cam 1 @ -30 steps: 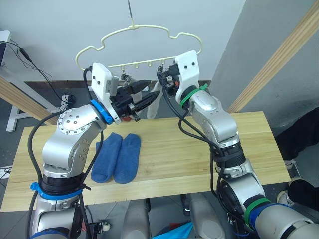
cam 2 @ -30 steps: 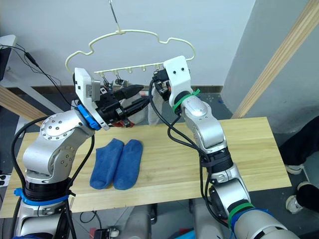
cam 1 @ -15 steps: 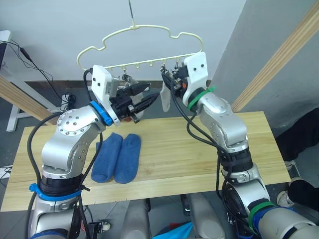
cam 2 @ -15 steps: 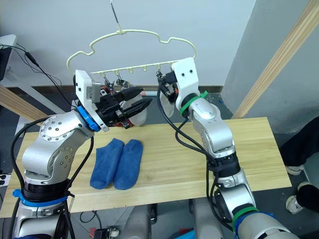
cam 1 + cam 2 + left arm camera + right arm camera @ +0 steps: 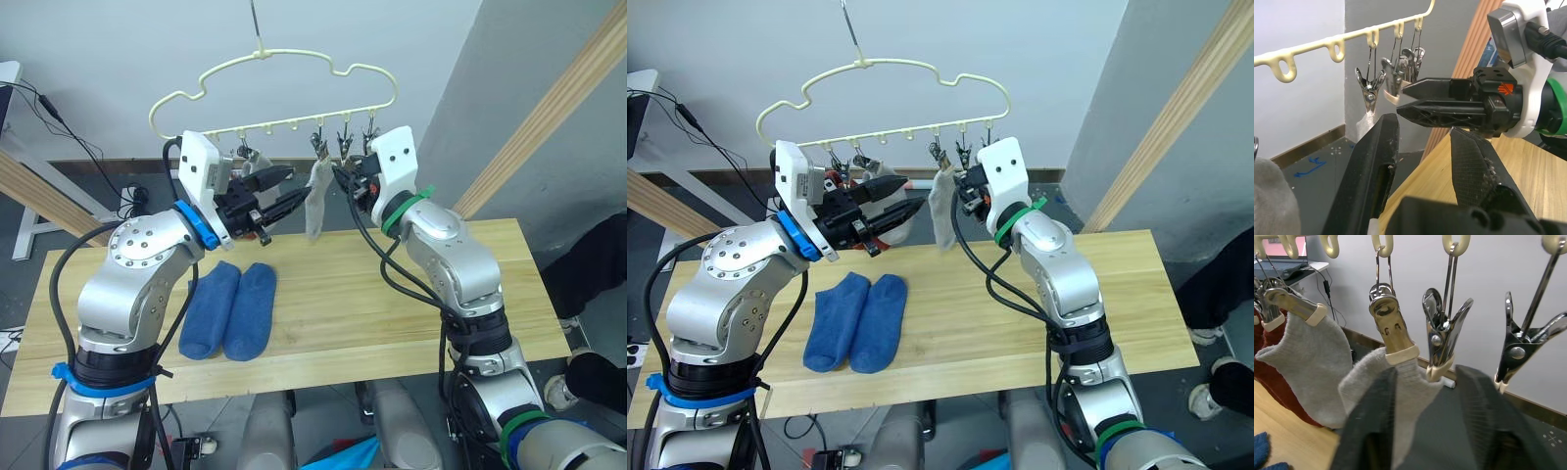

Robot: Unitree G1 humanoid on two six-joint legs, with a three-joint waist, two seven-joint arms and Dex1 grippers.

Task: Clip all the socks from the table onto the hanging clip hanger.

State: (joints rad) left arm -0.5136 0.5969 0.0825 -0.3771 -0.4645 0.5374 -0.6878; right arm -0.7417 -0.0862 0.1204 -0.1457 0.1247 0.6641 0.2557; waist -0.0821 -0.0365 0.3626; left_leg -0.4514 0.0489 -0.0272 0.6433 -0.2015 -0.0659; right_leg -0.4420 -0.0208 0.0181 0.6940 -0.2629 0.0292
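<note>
Two blue socks (image 5: 230, 309) lie flat side by side on the counter (image 5: 392, 313), toward its left half, touching along their long edges. Above the counter's far edge hangs the clip hanger (image 5: 274, 93), its row of metal clips below the wavy top. A light grey sock (image 5: 315, 201) dangles from one clip (image 5: 1390, 323) near the middle of the row; a second light grey sock (image 5: 1308, 362) hangs from the neighbouring clip, with rust red fabric (image 5: 1281, 391) behind it. Two further clips (image 5: 1442, 335) hang bare.

The right claw (image 5: 345, 180) sits just beside the hanging grey sock, its fingers apart and holding nothing. The left claw (image 5: 282, 194) is raised on the sock's other side, fingers (image 5: 1369, 166) spread apart and holding nothing.
</note>
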